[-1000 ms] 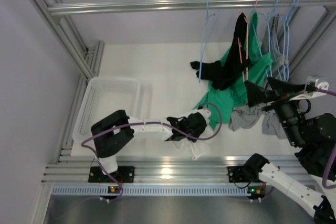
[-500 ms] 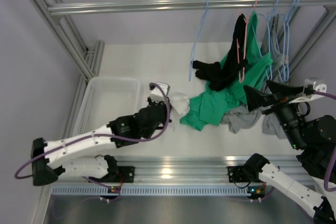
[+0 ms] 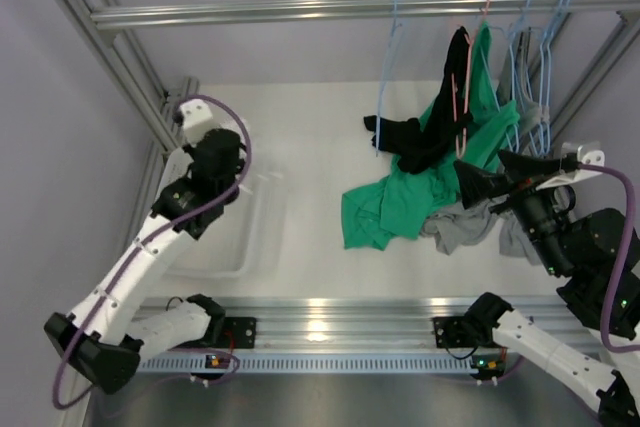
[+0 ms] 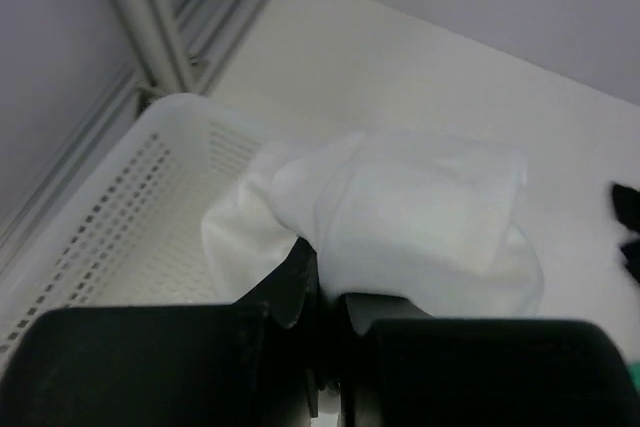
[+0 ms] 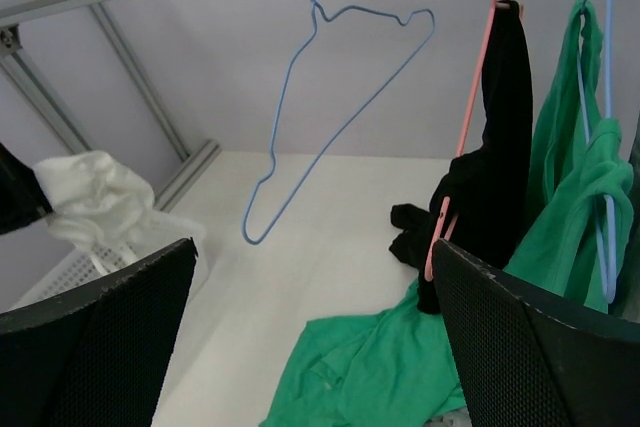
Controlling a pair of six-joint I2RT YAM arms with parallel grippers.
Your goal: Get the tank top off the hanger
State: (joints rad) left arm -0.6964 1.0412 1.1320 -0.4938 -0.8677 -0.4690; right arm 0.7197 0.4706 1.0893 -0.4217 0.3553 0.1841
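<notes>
My left gripper is shut on a bunched white tank top, holding it up over the white basket at the table's left. The right wrist view shows the same white bundle hanging at far left. An empty blue hanger hangs from the rail. On the right side my right gripper stands wide open, nothing between its fingers, facing the hanging clothes.
A pink hanger carries a black garment. A green garment trails from another hanger down onto the table, with a grey garment beside it. More blue hangers crowd the rail's right end.
The left gripper closed on the white tank top at the table's middle and swung left with it to above the basket. The green garment spread leftward. The right arm barely moved.
</notes>
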